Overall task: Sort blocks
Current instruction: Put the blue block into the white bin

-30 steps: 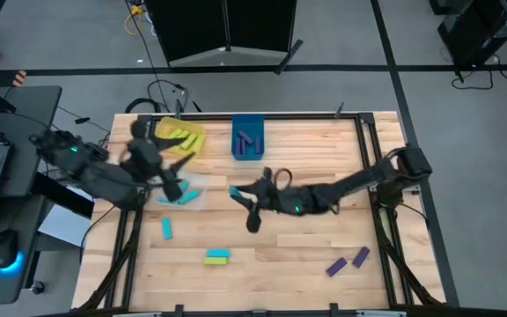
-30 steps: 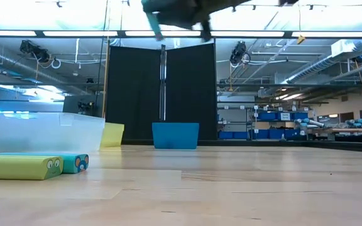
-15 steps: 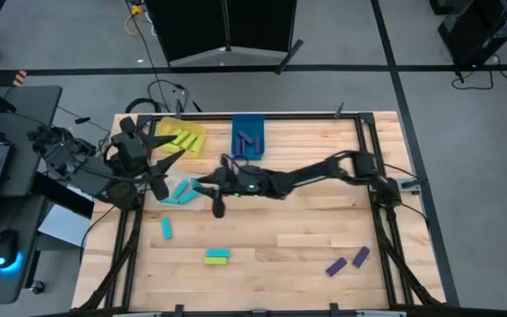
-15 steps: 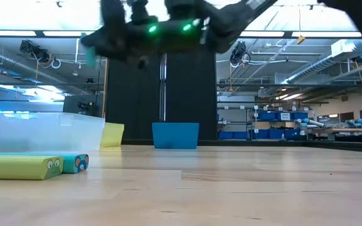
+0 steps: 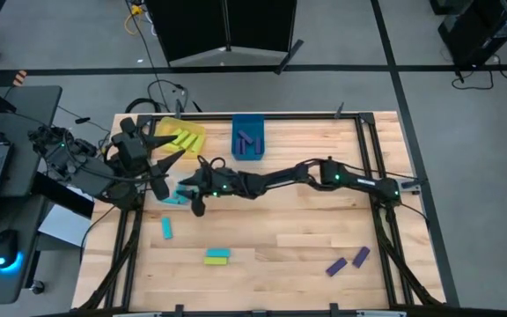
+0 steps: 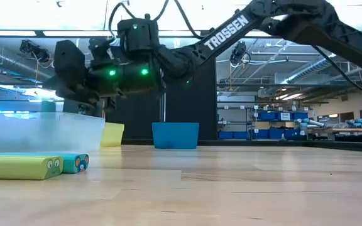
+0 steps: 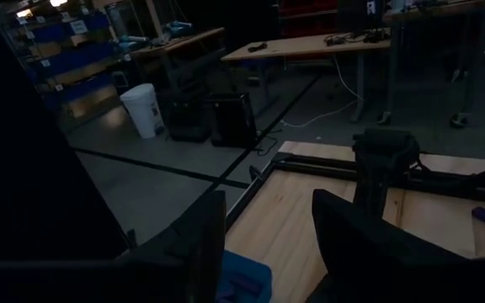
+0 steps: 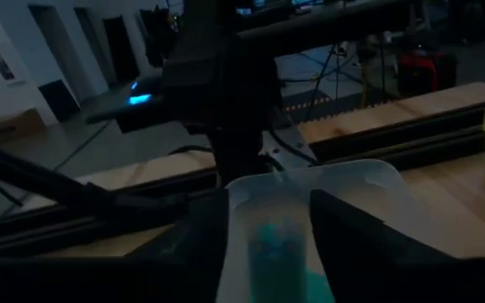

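Right hand point(image 5: 189, 192): mine, over the clear bin point(image 6: 43, 130), fingers apart, gripping nothing.
Left hand point(image 5: 171, 167): waiting nearby, open, empty.
Blocks point(image 5: 216, 256): scattered on worktop point(image 5: 297, 238); light, stiff, probably slick; pinch across the narrow sides.

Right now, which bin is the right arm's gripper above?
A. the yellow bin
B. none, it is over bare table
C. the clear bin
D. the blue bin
C: the right gripper hangs over the clear bin, where teal blocks lie between its fingers.

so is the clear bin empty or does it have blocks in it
Not empty. The right wrist view shows teal blocks lying inside the clear bin, and the high view shows teal there too.
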Available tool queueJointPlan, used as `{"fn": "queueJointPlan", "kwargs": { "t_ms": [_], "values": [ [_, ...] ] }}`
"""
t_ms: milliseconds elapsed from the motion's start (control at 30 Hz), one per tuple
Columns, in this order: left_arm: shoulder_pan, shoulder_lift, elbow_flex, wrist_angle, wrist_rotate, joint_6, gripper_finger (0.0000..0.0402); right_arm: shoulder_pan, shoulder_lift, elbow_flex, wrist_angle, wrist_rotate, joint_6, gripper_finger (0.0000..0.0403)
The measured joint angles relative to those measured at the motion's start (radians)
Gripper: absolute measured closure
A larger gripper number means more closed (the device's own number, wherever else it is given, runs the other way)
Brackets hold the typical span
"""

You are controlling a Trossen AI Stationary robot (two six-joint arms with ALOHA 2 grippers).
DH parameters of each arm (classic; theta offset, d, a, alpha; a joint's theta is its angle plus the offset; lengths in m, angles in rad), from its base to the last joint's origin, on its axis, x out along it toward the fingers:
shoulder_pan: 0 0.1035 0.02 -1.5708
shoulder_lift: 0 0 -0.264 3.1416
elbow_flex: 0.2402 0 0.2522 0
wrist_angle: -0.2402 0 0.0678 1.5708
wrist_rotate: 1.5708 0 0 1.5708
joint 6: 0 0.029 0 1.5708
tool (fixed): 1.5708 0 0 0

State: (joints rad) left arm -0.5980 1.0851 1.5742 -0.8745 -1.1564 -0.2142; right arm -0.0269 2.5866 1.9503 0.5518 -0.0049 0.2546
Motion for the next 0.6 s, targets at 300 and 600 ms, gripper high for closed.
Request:
{"fn": "queueJointPlan", "kwargs": {
  "t_ms": [300,600],
  "values": [
    [0.0,0.0,0.0,-0.013,0.006,-0.007,0.0216,-0.01,-0.089,-0.029,-0.061,-0.037,-0.143,0.0152],
    [0.0,0.0,0.0,-0.062,0.025,-0.065,0.0216,0.011,-0.457,-0.532,0.17,0.136,-0.259,0.0164]
  ]
}}
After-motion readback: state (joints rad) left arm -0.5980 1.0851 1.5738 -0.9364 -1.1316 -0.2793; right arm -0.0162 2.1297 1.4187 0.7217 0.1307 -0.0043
